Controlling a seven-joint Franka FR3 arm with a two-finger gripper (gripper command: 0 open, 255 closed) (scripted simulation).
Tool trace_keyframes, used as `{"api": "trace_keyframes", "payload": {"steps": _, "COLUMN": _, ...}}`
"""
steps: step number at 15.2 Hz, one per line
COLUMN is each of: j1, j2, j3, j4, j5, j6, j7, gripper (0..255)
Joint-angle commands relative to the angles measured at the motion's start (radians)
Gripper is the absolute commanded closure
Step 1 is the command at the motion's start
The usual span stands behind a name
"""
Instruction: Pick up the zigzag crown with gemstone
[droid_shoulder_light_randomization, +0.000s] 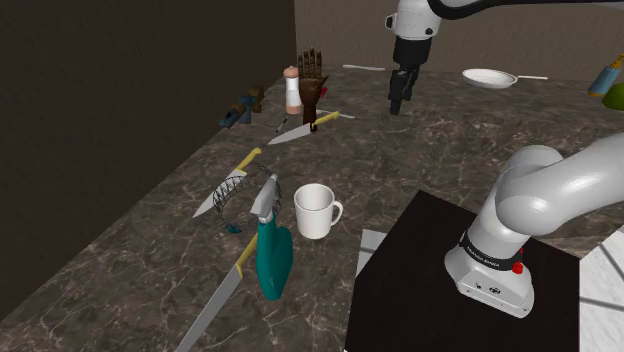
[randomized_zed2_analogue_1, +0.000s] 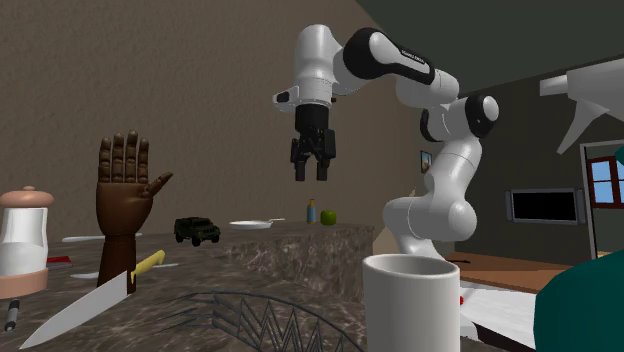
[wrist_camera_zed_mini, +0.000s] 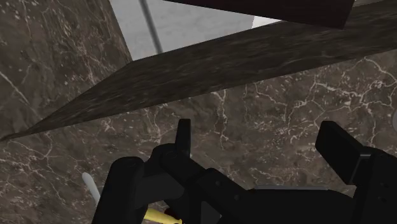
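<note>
Zigzag crown (droid_shoulder_light_randomization: 230, 190) is being borne by the marble counter (droid_shoulder_light_randomization: 430, 150), at nine o'clock of the white mug (droid_shoulder_light_randomization: 316, 210) in the shoulder view. The gripper (droid_shoulder_light_randomization: 398, 105) is being held high at its two o'clock, well apart, fingers spread wide, probably so that the thin band can be straddled.

The surface (droid_shoulder_light_randomization: 140, 270) is dark brown marble with pale cream veins. The mug (droid_shoulder_light_randomization: 316, 210) is white. The spray bottle (droid_shoulder_light_randomization: 272, 258) is teal with a grey head. The knife (droid_shoulder_light_randomization: 245, 161) has a yellow handle, the model hand (droid_shoulder_light_randomization: 312, 82) is deep brown, and the zigzag crown (droid_shoulder_light_randomization: 230, 188) is dark grey. The arm (droid_shoulder_light_randomization: 560, 190) is white and its fingers (randomized_zed2_analogue_1: 300, 168) are black.
</note>
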Motion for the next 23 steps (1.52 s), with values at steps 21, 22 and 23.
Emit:
{"api": "trace_keyframes", "payload": {"steps": 21, "j1": 0.096, "j2": 0.476, "j3": 0.389, "j4": 0.226, "j5": 0.079, "j6": 0.235, "j7": 0.481, "gripper": 0}}
{"api": "trace_keyframes", "payload": {"steps": 22, "j1": 0.099, "j2": 0.51, "j3": 0.407, "j4": 0.25, "j5": 0.07, "j6": 0.242, "j7": 0.507, "gripper": 0}}
{"api": "trace_keyframes", "payload": {"steps": 23, "j1": 0.102, "j2": 0.545, "j3": 0.423, "j4": 0.276, "j5": 0.058, "j6": 0.247, "j7": 0.534, "gripper": 0}}
